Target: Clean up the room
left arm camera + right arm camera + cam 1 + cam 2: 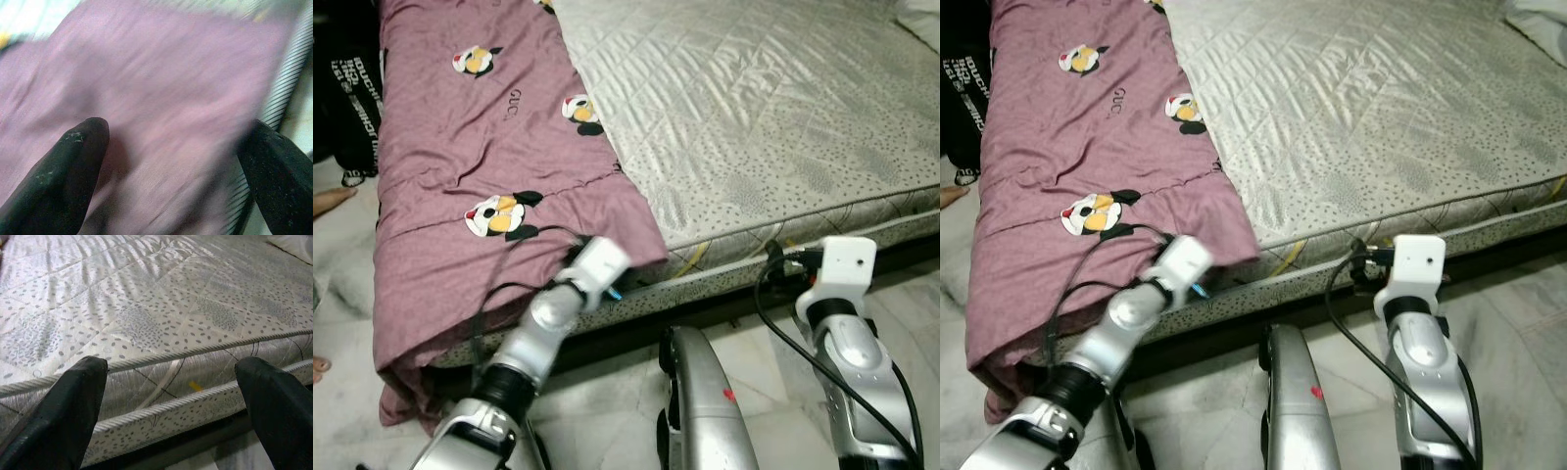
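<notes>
- My left gripper (171,161) has its fingers spread, and the mauve blanket (460,176) hangs right across the gap between them, draped over the bed's corner down to the floor.
- My right gripper (171,401) faces the mattress (773,108) edge with fingers apart; between them lies only the piped side wall.
- The quilted top beyond is bare and wide.
- A dark gap runs under the bed frame above pale floor (607,421).

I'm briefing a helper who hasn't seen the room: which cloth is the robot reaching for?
Find the bare quilted mattress. Over its left side, hanging toward the floor, lies a mauve bedsheet, with the open left gripper at its lower edge. Its cartoon duck prints set it apart from the pale mattress.
</notes>
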Tool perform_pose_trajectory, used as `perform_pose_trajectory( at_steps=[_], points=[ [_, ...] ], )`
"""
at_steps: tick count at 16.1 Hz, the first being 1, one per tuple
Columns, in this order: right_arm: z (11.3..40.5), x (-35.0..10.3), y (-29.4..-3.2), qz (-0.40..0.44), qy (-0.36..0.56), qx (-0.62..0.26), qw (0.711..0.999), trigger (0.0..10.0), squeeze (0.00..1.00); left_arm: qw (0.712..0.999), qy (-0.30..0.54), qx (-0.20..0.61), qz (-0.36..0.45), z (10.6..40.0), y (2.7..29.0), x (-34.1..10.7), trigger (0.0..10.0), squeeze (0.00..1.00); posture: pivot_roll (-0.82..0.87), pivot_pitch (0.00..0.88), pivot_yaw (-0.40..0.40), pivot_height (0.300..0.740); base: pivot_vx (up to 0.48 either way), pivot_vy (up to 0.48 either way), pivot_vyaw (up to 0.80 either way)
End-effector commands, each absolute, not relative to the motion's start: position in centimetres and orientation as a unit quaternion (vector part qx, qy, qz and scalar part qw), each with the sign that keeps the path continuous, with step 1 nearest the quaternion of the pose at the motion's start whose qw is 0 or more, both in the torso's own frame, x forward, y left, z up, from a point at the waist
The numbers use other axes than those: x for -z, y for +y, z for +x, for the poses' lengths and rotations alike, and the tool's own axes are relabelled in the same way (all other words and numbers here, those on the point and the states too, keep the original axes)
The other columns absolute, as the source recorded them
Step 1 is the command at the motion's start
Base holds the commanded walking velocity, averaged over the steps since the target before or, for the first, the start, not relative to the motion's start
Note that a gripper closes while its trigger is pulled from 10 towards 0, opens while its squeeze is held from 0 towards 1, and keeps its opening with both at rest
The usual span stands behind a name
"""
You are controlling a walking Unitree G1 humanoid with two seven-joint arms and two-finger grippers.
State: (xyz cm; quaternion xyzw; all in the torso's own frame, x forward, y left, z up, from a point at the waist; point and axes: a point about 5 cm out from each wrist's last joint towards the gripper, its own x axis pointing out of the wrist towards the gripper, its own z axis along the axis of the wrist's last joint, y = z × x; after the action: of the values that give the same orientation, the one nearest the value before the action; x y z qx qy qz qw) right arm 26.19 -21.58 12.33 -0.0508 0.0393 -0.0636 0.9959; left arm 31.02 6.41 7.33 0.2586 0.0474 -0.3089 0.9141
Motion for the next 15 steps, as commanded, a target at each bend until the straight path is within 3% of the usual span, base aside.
perform_pose_trajectory(
  at_steps=[1,2,4,7,8,10,12,15],
  points=[
    [26.3,-12.3,-21.7,-0.057,0.037,0.062,0.996,10.0,0.0,0.903,0.017,0.337,0.267,30.4,5.6,-7.6,10.0,0.0,-0.22,0.062,-0.045,0.509,0.0,0.0,0.0],
    [26.5,-12.4,-21.7,-0.057,0.036,0.062,0.996,10.0,0.0,0.903,0.001,0.339,0.264,30.3,5.5,-7.9,10.0,0.0,-0.21,0.059,-0.046,0.509,0.0,0.0,0.0],
    [26.9,-12.5,-21.6,-0.057,0.031,0.06,0.996,10.0,0.0,0.938,-0.088,0.256,0.217,31.3,6.4,-11.1,10.0,0.0,-0.21,0.057,-0.045,0.509,0.0,0.0,0.0],
    [27.1,-12.4,-21.4,-0.054,0.028,0.06,0.996,10.0,0.0,0.966,-0.137,0.138,0.169,32.9,9.1,-13.7,10.0,0.0,-0.21,0.055,-0.037,0.509,0.0,0.0,0.0],
    [27.1,-12.4,-21.4,-0.054,0.027,0.061,0.996,10.0,0.0,0.974,-0.117,0.106,0.163,33.4,10.1,-13.5,10.0,0.0,-0.2,0.055,-0.036,0.509,0.0,0.0,0.0],
    [27.1,-12.3,-21.3,-0.049,0.025,0.064,0.996,10.0,0.0,0.993,0.008,0.031,0.116,34.5,12.9,-10.7,10.0,0.0,-0.21,0.053,-0.03,0.509,0.0,0.0,0.0],
    [27.4,-12.5,-21.5,-0.047,0.021,0.072,0.996,10.0,0.0,0.987,0.092,0.058,0.121,34.4,13.1,-8.3,10.0,0.0,-0.21,0.052,-0.023,0.509,0.0,0.0,0.0],
    [27.5,-12.6,-21.7,-0.046,0.016,0.08,0.996,10.0,0.0,0.98,0.153,0.078,0.1,34.1,12.4,-6.5,10.0,0.0,-0.21,0.049,-0.006,0.509,0.0,0.0,0.0]
  ],
)
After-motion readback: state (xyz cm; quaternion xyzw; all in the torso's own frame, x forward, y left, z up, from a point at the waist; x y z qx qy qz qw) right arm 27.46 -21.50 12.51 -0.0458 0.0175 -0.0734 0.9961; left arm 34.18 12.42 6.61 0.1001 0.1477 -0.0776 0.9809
